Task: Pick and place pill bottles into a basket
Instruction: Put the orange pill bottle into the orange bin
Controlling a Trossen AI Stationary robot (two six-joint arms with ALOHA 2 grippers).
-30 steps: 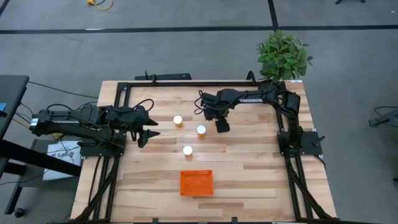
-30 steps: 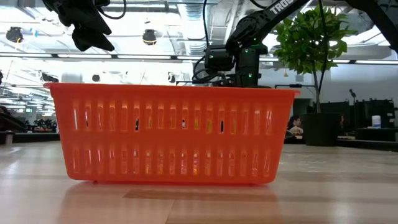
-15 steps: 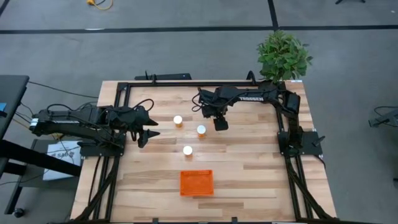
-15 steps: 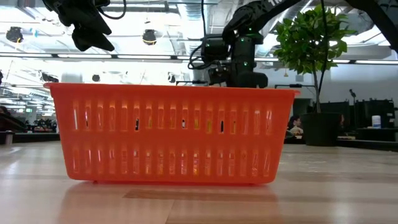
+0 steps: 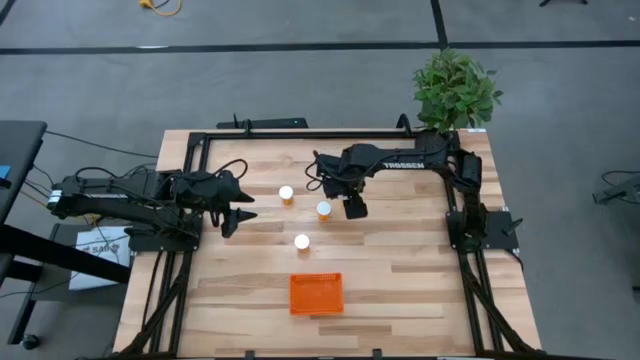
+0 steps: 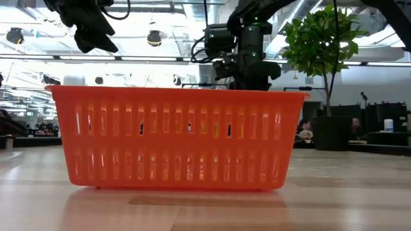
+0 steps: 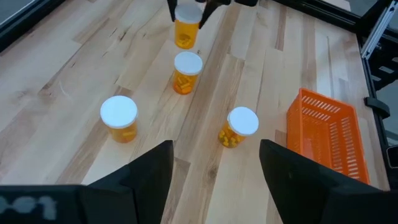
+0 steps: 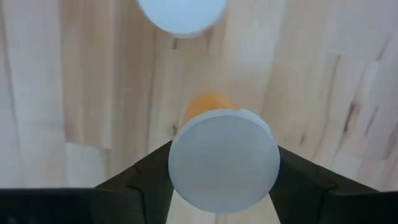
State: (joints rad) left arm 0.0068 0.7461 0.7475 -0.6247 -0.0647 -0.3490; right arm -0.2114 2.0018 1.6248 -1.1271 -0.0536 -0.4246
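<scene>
Three pill bottles stand upright on the wooden table: one [image 5: 286, 193] [image 7: 119, 117], one [image 5: 323, 209] [image 7: 187, 71] and one [image 5: 302, 241] [image 7: 239, 126]. A fourth bottle [image 7: 186, 32] is under my right gripper [image 5: 352, 206] [image 8: 224, 171], which is shut on it just right of the middle bottle. The orange basket [image 5: 316, 293] [image 6: 176, 138] sits near the table's near edge. My left gripper [image 5: 240, 215] [image 7: 214, 180] is open and empty over the table's left part. My right gripper pinches the fourth bottle's white cap [image 8: 224, 160] between its two fingers [image 8: 146, 177], one on each side of the cap's rim. The fingers come from above, pointing down. The bottle hangs upright below them, its orange body [image 7: 185, 36] off the table.
A potted plant [image 5: 455, 90] stands at the table's far right corner. A black frame [image 5: 300, 132] runs round the table's edges. Bare wood lies between the bottles and the basket.
My right gripper has risen a little with the bottle it holds and has come slightly toward the near edge. The three other bottles, the basket and my left arm have kept still.
</scene>
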